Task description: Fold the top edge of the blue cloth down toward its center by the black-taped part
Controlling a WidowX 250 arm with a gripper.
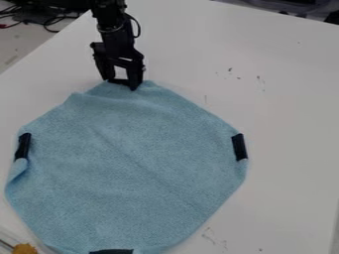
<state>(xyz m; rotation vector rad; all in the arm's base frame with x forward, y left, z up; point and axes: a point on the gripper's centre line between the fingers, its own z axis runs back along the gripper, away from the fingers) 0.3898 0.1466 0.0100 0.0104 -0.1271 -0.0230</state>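
One big light blue cloth (132, 163), spread out on the white desk (285, 99), with lots of sides instead of a neat square. Soft and a bit bumpy, with a faint line across the middle, slanting down to the right. Little dark strips at the edges: one at the left side (23, 146), one at the right side (239, 147) and one at the bottom (111, 251). Just under the left strip, a small fold in the cloth. Near the top left edge, a little bump sticking out. Up at the top edge of the cloth, the black gripper (120, 83), hanging down from the black arm (114, 27). Open, with a gap between the two fingers, and right at the cloth's top edge. Between the fingertips, low down, a bit of something dark, too small to name for sure. On the right part of the desk, some small dark marks (259, 79), with more scratchy ones near the bottom. Down in the bottom left corner, a fuzzy orange-yellow thing (25, 248), near the cloth. Far up at the top left, past the desk, some tangled black wires (49, 22).
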